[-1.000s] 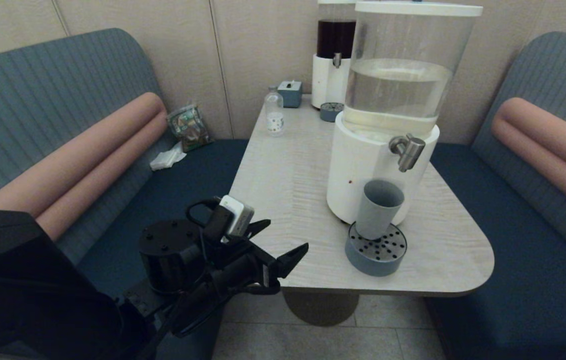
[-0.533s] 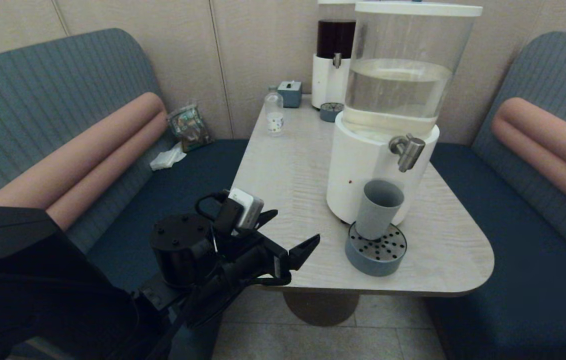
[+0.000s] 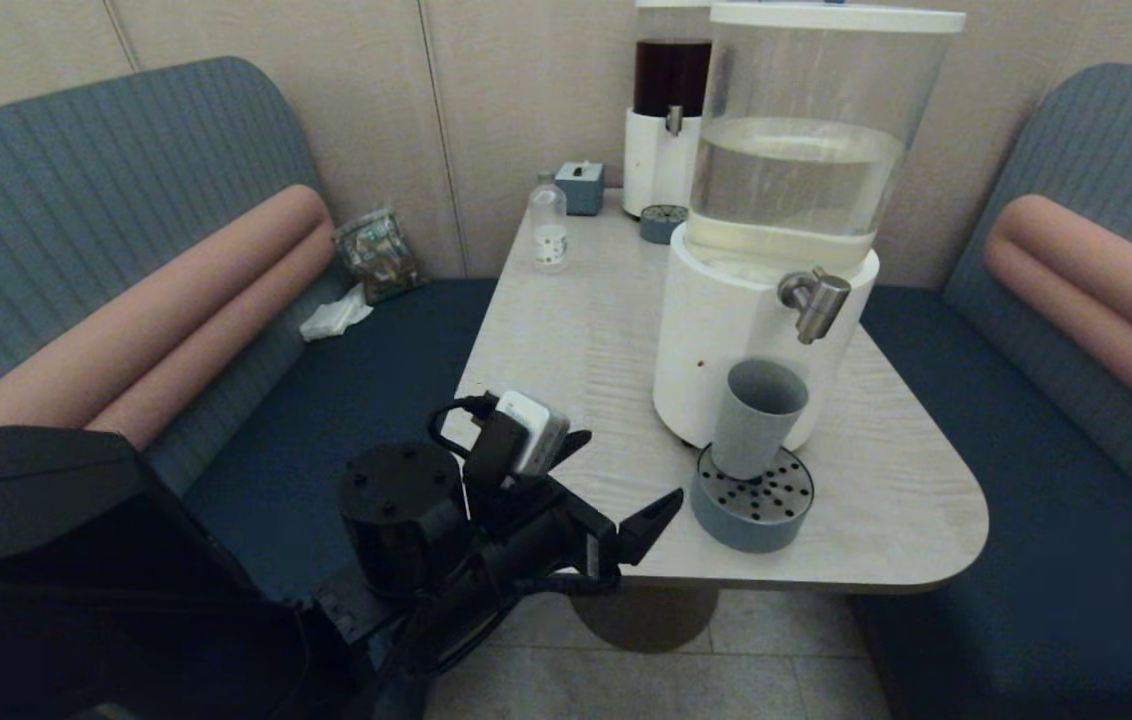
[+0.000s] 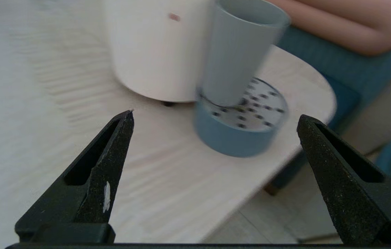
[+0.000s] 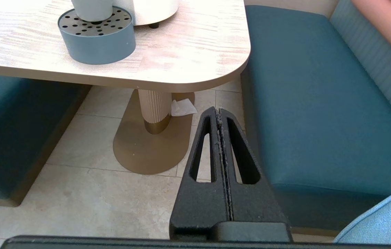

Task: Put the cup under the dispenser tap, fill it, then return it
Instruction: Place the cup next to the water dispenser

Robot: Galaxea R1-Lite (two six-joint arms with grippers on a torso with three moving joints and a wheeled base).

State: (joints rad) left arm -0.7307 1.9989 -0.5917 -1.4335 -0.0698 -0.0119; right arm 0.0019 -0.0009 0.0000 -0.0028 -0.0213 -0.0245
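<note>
The grey-blue cup (image 3: 758, 415) (image 4: 240, 52) stands upright on the round perforated tray (image 3: 751, 505) (image 4: 231, 141) against the white dispenser base. Above it, slightly to the right, is the steel dispenser tap (image 3: 814, 300). My left gripper (image 3: 632, 464) (image 4: 215, 115) is open with nothing between its fingers. It hovers over the table's near edge, left of the tray and short of the cup. My right gripper (image 5: 219, 110) is shut and empty, low beside the table near the right bench; the head view does not show it.
The table (image 3: 566, 360) also carries a small clear bottle (image 3: 548, 233), a small box (image 3: 580, 187) and the dark-liquid dispenser (image 3: 666, 120) with its own small tray at the back. Blue benches flank both sides. The table's pedestal (image 5: 154, 110) is ahead of the right gripper.
My left gripper has moved to the right over the table's near edge, closer to the tray and cup, still open. The cup has not moved.
</note>
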